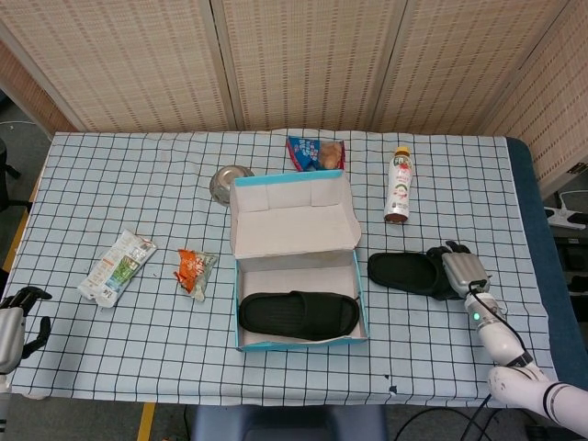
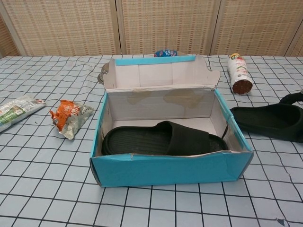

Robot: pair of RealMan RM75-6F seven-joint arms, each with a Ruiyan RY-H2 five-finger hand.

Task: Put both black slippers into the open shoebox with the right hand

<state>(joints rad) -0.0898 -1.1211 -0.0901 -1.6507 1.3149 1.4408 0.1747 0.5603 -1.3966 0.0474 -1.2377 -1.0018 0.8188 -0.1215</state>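
Note:
The blue shoebox [image 1: 301, 342] [image 2: 170, 169] stands open mid-table, lid tipped back. One black slipper [image 1: 299, 315] [image 2: 161, 138] lies flat inside it. The second black slipper [image 1: 404, 271] [image 2: 270, 122] lies on the cloth just right of the box. My right hand [image 1: 457, 269] sits on that slipper's right end with its fingers curled down over it; in the chest view only a dark fingertip [image 2: 289, 98] shows at the right edge. The slipper still rests on the table. My left hand [image 1: 18, 317] hangs at the near left corner, holding nothing.
A bottle [image 1: 398, 188] [image 2: 238, 73] lies behind the loose slipper. A metal bowl [image 1: 230, 179] and a blue snack bag [image 1: 312, 152] sit behind the box. An orange packet [image 1: 195, 269] [image 2: 70, 115] and a green-white packet [image 1: 117, 266] lie to the left.

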